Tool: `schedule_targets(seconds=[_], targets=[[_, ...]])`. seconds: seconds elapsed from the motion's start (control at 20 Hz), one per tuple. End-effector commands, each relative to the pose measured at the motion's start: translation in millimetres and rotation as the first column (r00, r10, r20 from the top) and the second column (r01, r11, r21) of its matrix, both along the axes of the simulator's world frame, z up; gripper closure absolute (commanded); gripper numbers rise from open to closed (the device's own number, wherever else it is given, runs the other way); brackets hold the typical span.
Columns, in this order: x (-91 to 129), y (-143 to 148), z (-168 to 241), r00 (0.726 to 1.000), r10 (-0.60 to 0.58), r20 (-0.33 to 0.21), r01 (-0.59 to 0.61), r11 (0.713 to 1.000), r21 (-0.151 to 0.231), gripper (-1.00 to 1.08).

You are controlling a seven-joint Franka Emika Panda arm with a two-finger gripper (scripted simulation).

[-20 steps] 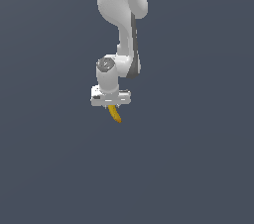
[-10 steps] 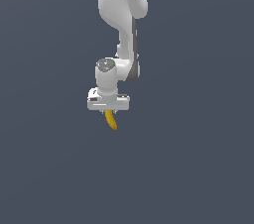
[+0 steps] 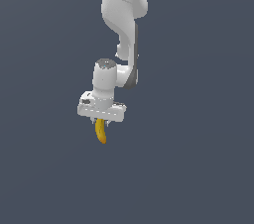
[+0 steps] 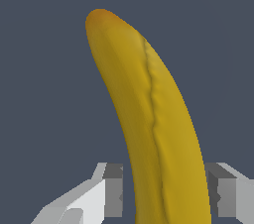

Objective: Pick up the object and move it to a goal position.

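While the exterior view gives only a plain dark grey-blue ground with no edge or horizon, the white arm [image 3: 121, 25] comes down from the upper middle of the frame, its top cut off by the frame's edge. Left of centre, the pincer [image 3: 101, 121] hangs below the wrist block, and its fingers are too small and too much hidden there to make out. The banana [image 3: 100, 132] hangs beneath it, just left of the frame's centre, its upper end lost inside the pincer and its rounded lower end free against the dark ground, touching nothing else that can be seen.

Seen by the wrist view, the banana [image 4: 149, 119] fills the middle of the picture, curving up toward the upper left to an orange-tinged tip, with a ridge along its length. Its other end is cut off at the lower edge. One grey finger [image 4: 111, 191] stands at lower left and the other at lower right, closed against the fruit's sides.
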State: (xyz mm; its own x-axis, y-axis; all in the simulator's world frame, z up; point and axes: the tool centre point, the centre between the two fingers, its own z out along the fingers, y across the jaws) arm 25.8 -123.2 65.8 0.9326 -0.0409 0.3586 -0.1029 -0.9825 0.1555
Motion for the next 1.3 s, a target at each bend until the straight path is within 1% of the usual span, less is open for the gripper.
schedule_targets(seconds=[0.0,0.15,0.3,0.6,0.9,1.25], targets=[[22.1,-8.8,16.8,0.997,-0.028,0.076,0.03,0.999,-0.03,1.08],[44.3,-19.3,36.6,0.986,-0.057,0.159,0.067,0.996,-0.061,1.08],[63.3,-29.1,57.3,0.968,-0.082,0.236,0.105,0.991,-0.087,1.08],[93.7,-47.3,101.0,0.917,-0.119,0.38,0.18,0.976,-0.127,1.08],[115.4,-63.8,147.6,0.847,-0.145,0.511,0.256,0.954,-0.154,1.08],[130.7,-80.9,204.5,0.744,-0.161,0.648,0.346,0.923,-0.169,1.08]])
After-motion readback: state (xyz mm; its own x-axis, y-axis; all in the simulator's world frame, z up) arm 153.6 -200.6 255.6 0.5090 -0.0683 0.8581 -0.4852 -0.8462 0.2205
